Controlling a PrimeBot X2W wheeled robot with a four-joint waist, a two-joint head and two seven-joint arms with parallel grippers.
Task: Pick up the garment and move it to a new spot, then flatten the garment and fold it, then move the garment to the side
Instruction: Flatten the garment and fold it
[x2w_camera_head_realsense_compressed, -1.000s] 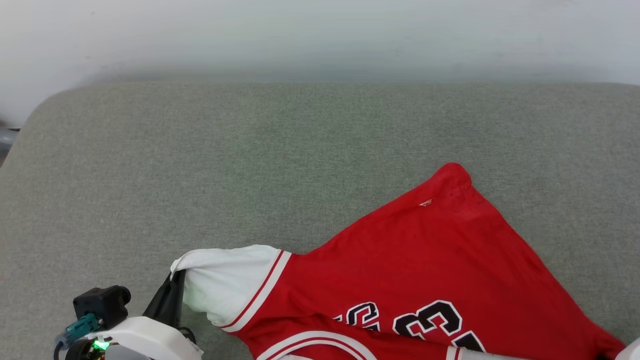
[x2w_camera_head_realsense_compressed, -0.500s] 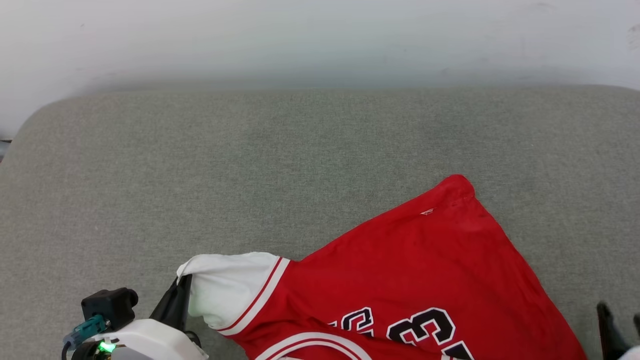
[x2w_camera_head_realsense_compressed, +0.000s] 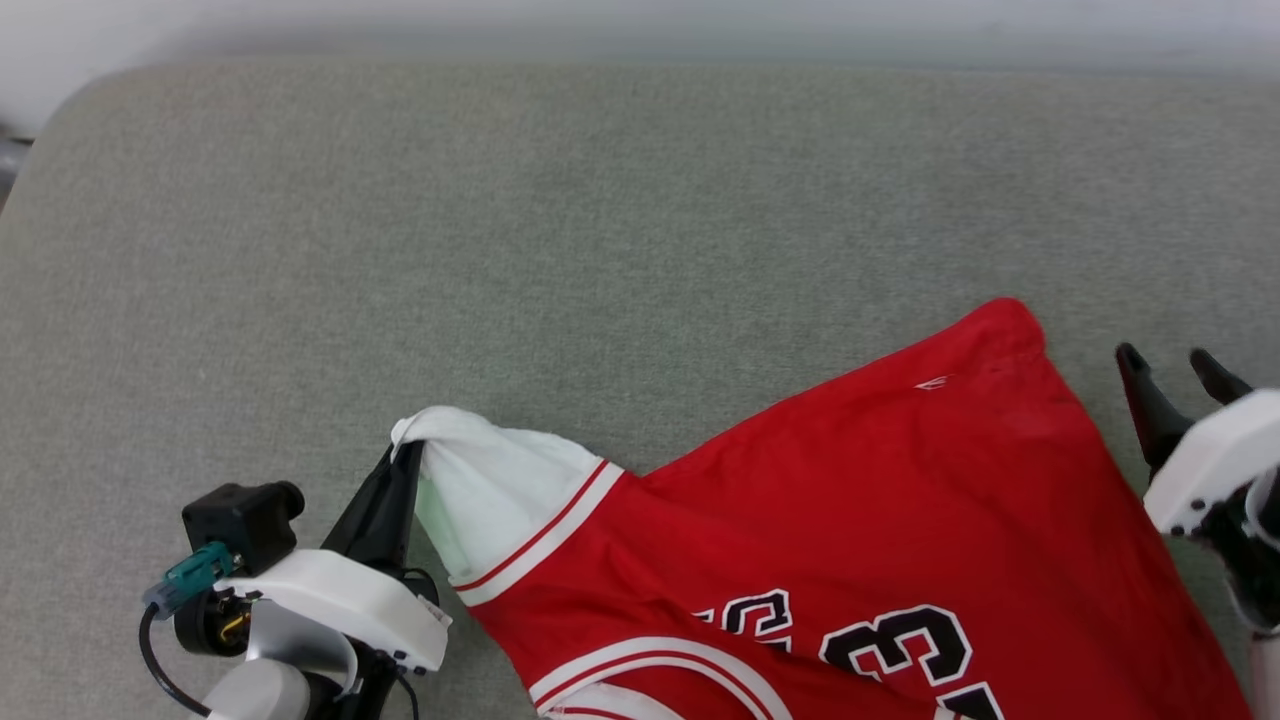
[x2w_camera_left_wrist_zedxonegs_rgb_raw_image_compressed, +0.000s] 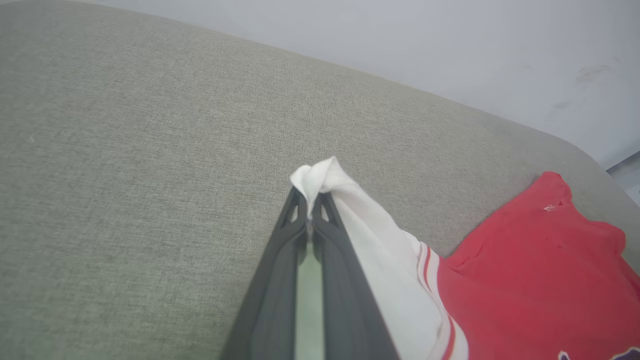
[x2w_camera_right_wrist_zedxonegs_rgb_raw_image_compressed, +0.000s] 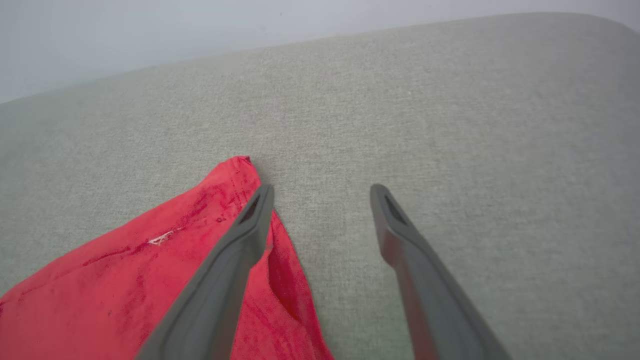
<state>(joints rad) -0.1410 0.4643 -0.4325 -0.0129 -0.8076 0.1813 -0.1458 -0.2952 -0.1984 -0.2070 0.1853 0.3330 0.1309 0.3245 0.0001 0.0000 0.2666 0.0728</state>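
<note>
At left end effector (x2w_camera_left_wrist_zedxonegs_rgb_raw_image_compressed: 310, 202) — garment sleeve (x2w_camera_left_wrist_zedxonegs_rgb_raw_image_compressed: 372, 240)

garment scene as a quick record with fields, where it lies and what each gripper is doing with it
surface: grey-green fabric cushion
garment: red with black-and-white lettering, spread on the cushion, lower part cut off by the head view's bottom edge
white sleeve: tip bunched into a peak
left gripper: shut on the sleeve tip
right gripper: open beside the garment's right edge, gripping nothing
far red corner: flat on the cushion
</note>
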